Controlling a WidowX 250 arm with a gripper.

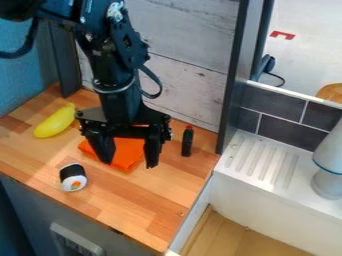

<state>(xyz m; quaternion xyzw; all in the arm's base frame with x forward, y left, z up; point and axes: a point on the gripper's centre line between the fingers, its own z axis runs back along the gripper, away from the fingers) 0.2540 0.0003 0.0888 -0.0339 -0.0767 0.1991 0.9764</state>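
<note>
A black gripper (129,162) hangs over one orange cloth (127,153) on the wooden bench (127,205), its two fingers parted and empty, apparently to leave room between them. Around the cloth, seemingly spaced for clearance, lie one yellow banana (55,121) at ten o'clock and one toy sushi roll (73,177) at eight, with one dark, red-topped bottle (188,141) at three.
</note>
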